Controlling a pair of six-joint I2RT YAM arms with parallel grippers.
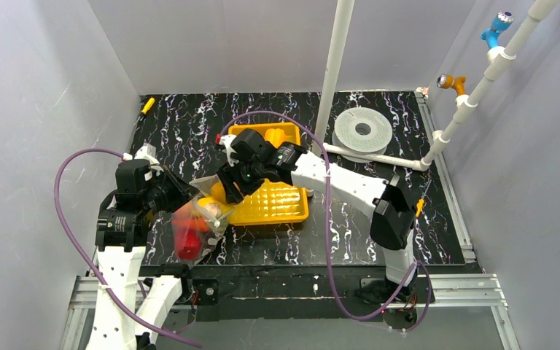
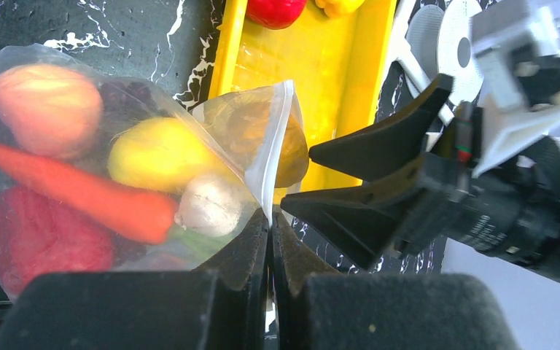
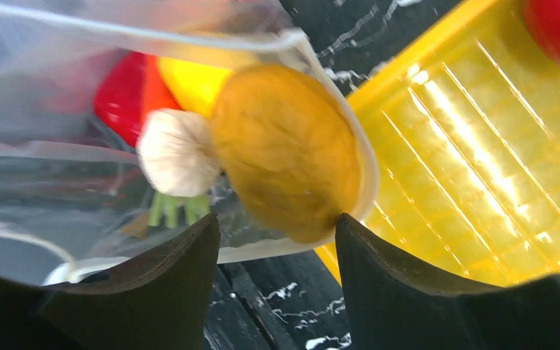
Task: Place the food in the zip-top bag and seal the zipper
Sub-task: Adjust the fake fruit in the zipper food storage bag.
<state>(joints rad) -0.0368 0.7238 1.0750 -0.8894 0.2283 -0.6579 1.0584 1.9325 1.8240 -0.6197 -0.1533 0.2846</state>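
You are filling: the left gripper is pinching the zip-top bag at its lip, and the empty, parted right gripper is likely needing to push the tan potato inside.

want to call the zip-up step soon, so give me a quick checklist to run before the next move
1. Left gripper shut on the zip-top bag edge: ok
2. Right gripper jaws apart, nothing between them: ok
3. Tan food piece clear of the zipper: not ok, it sits right in the mouth
4. All food bagged: not ok, a red piece and a yellow piece lie in the yellow tray
5. Zipper tracks lined up: cannot tell
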